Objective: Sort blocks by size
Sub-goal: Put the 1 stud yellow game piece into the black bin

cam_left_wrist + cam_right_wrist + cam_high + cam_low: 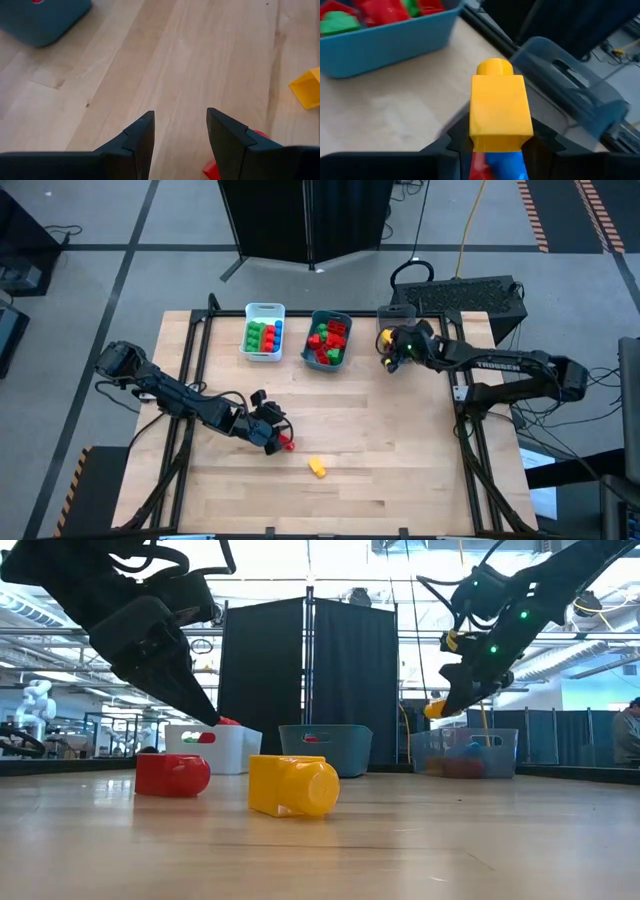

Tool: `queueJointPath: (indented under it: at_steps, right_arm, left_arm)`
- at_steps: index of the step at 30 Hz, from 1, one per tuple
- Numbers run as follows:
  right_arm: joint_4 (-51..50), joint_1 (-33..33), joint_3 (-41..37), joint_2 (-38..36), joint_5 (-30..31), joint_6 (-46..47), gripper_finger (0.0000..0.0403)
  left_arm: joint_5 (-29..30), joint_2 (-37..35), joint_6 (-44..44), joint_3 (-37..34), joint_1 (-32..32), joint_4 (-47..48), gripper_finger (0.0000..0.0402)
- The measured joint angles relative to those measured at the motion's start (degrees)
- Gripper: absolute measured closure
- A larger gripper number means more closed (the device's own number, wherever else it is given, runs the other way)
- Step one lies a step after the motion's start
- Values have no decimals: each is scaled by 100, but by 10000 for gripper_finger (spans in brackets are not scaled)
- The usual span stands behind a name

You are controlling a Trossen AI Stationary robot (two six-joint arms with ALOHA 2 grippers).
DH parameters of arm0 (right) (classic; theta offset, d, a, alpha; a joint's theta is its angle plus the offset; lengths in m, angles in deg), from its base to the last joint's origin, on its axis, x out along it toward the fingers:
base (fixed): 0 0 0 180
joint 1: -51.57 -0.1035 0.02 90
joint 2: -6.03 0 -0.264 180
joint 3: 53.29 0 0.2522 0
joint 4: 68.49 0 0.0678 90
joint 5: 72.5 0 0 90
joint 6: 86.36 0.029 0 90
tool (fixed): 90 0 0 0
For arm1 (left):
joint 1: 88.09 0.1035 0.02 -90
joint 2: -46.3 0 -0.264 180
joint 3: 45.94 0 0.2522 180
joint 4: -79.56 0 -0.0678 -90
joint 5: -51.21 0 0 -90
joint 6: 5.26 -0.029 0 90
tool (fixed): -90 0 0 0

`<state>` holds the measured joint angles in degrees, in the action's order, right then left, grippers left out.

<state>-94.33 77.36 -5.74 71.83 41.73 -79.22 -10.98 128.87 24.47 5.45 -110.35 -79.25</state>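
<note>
Yellow block [293,786] sideways, stud away from red block [172,775].

My right gripper [497,145] is clamped on a yellow block [499,107], one finger on each side, its round stud pointing away from me. Below it, between my fingers, red and blue blocks show. I hang above the wooden tabletop [390,110]. A teal bin [395,42] with red and green blocks stands there, and a clear grey bin [570,95] sits at the tabletop's edge just past my block.
</note>
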Motion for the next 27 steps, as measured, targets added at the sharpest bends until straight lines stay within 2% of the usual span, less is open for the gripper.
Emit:
queueJointPath:
  at_steps: [7,19,27]
  right_arm:
    - [-45,430,0,0,-18,-35,278]
    - [-248,499,0,0,-33,-35,179]
    - [-294,195,0,-19,-57,-35,188]
  left_arm:
    - [-61,2,0,0,0,-1,242]
    - [-485,2,-2,0,0,43,242]
    - [-653,2,0,0,0,128,242]
